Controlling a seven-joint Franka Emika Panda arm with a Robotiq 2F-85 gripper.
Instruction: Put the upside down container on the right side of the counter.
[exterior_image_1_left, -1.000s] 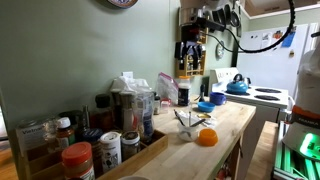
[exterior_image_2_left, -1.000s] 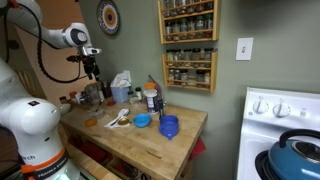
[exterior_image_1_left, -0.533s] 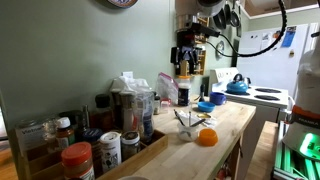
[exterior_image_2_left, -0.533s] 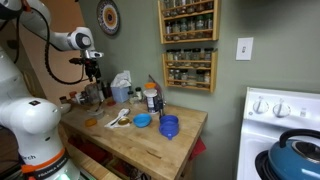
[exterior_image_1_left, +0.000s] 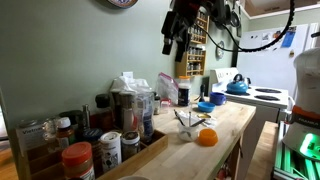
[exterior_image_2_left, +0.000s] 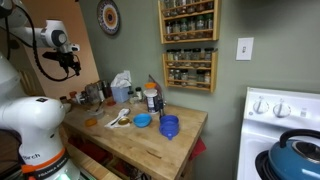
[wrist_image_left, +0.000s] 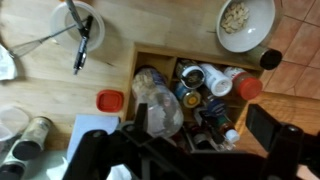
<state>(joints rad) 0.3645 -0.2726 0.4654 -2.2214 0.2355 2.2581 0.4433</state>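
The counter (exterior_image_1_left: 236, 124) is a long light wooden worktop. One end meets the white stove (exterior_image_1_left: 266, 97), which carries a blue kettle (exterior_image_1_left: 237, 86). The wall side of the counter is crowded with jars and canisters.

The arm (exterior_image_2_left: 28, 38) is raised high over the cluttered end.

A wooden box (wrist_image_left: 152, 54) on the counter holds jars with red, white and dark lids.

The upside down container (exterior_image_1_left: 137, 108) stands upright among this clutter, near the wall. In the wrist view it (wrist_image_left: 160, 104) appears from above as a clear cylinder at the left end of the box. It cannot be determined whether it stands inside the box wall or just beside it.

The gripper (exterior_image_1_left: 172, 42) hangs in the air well above the container and touches nothing. In the wrist view its fingers (wrist_image_left: 268, 128) are spread apart, released, with nothing between them.

A bowl with a whisk (wrist_image_left: 80, 24) and a bowl of pale nuts (wrist_image_left: 245, 20) are visible. A red lid (wrist_image_left: 110, 100) lies flat on bare wood just beside the container.
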